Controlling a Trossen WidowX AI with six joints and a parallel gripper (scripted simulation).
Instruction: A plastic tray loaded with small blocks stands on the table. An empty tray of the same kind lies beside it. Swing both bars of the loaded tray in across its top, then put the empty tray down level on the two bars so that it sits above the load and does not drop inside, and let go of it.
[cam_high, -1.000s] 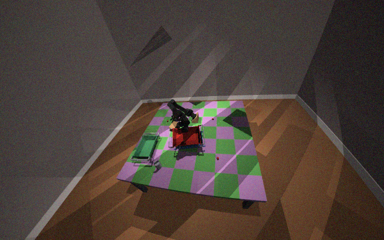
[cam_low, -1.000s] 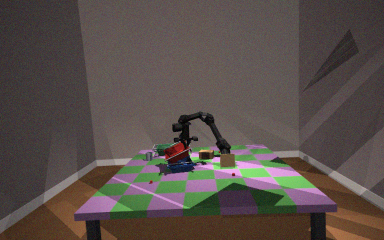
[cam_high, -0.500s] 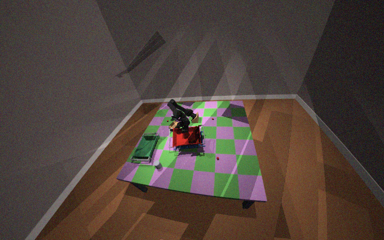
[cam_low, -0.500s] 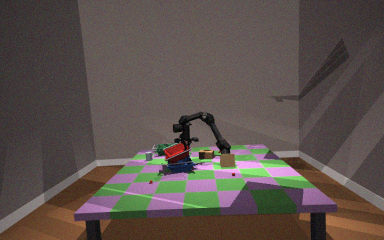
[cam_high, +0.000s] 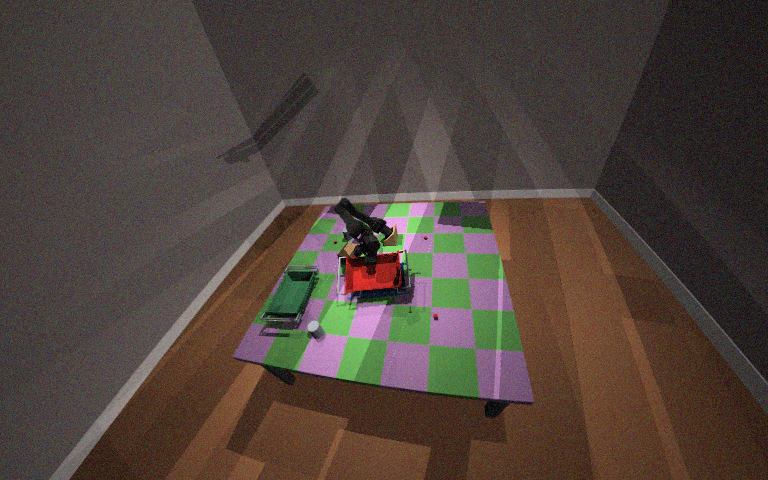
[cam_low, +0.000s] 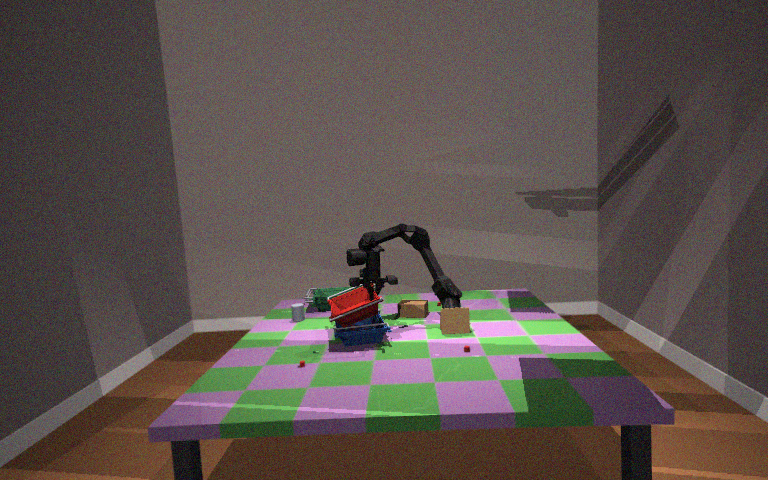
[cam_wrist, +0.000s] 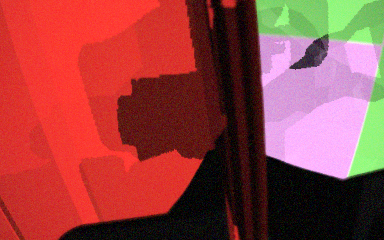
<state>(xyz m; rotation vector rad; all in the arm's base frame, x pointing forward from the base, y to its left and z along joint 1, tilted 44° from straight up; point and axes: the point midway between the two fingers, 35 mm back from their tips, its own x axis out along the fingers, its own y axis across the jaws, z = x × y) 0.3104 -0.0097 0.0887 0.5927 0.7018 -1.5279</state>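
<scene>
The empty red tray hangs tilted above the blue tray, its gripped side higher than the opposite side. My gripper is shut on the red tray's wall, which also stands upright across the middle of the wrist view. The blue tray stands on the table under the red one. Its blocks are hidden by the red tray. Thin wires show around both trays, but I cannot tell how the blue tray's bars lie or whether the trays touch.
A green tray with wire bars stands to one side. A grey cylinder stands near it. Two tan boxes are near the arm's base. Several small red cubes lie on the checkered table.
</scene>
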